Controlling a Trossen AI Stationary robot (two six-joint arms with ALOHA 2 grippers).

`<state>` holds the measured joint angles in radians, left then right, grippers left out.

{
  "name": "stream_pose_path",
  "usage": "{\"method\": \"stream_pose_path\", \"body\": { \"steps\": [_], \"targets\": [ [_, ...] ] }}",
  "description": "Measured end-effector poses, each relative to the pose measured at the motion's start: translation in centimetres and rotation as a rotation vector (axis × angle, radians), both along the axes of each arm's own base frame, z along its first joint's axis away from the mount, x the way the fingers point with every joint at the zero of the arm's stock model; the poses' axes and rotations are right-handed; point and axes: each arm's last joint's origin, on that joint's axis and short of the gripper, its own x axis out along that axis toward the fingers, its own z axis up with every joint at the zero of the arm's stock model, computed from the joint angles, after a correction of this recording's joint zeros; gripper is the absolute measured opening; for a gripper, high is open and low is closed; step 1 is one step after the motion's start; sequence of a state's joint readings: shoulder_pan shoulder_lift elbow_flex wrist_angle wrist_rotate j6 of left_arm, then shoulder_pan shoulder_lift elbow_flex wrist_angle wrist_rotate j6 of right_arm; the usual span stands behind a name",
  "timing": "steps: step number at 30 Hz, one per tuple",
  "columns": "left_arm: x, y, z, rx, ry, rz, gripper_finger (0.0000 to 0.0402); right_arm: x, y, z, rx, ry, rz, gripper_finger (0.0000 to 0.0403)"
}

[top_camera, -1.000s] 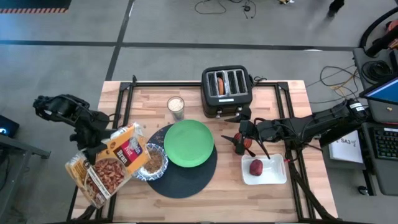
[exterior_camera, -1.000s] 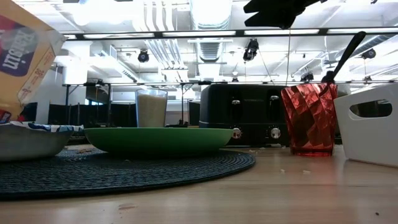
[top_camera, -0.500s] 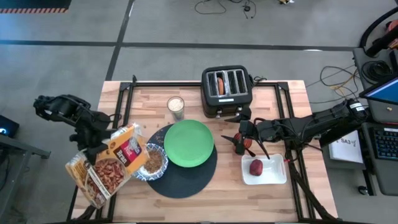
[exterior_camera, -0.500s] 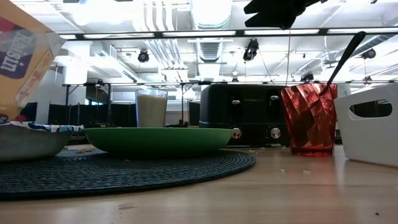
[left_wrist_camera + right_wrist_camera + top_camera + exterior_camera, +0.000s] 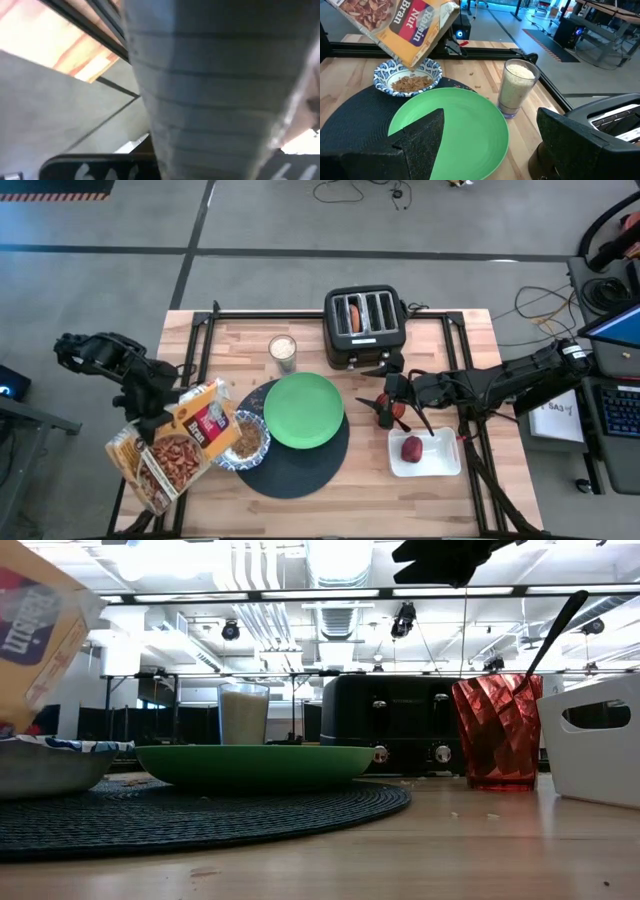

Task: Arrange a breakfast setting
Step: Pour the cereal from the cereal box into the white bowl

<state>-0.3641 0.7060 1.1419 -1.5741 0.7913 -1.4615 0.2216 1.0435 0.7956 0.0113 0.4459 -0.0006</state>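
Currently high view: left end effector clamped on tilted cereal box, box mouth aimed down at blue-and-white patterned bowl, long axis running from worktop's left edge toward bowl. Bowl on left rim of round dark placemat, touching green plate. Right end effector fingers apart, empty, hovering near small red cup, just beside white tray with dark red fruit. Bagel in toaster at far edge; glass of pale grains between toaster and box. Open worktop near front edge.

Low view: box corner above bowl; plate on placemat; black utensil standing in red cup.

Left wrist view: mostly a grey surface close up, blurred.

Right wrist view: spread fingers facing plate; bowl holds cereal under box mouth. Likely pouring step; left arm nearer bowl.
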Motion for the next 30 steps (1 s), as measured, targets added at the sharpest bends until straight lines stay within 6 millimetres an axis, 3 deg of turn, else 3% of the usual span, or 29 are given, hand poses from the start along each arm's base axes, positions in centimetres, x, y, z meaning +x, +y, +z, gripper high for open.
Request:
{"method": "stream_pose_path", "body": {
  "steps": [4, 9, 18, 30],
  "targets": [
    [0.5, -0.2, -0.1, 0.0, 0.043, 0.012, 0.0, 0.0, 0.0, 0.0, -0.003, 0.0, 0.001, 0.0309],
    [1.2, -0.5, 0.0, 0.007, -0.046, -0.075, 0.0, 0.0, 0.0, 0.0, -0.001, 0.0, 0.0, 0.0309],
    [0.9, -0.4, 0.0, 0.018, 0.041, 0.004, 0.0, 0.0, 0.0, 0.0, -0.001, 0.0, 0.001, 0.0309],
    [1.1, -0.4, -0.2, 0.058, -0.071, -0.078, 0.0, 0.0, 0.0, 0.0, 0.0, 0.0, 0.001, 0.0309]
  ]
}}
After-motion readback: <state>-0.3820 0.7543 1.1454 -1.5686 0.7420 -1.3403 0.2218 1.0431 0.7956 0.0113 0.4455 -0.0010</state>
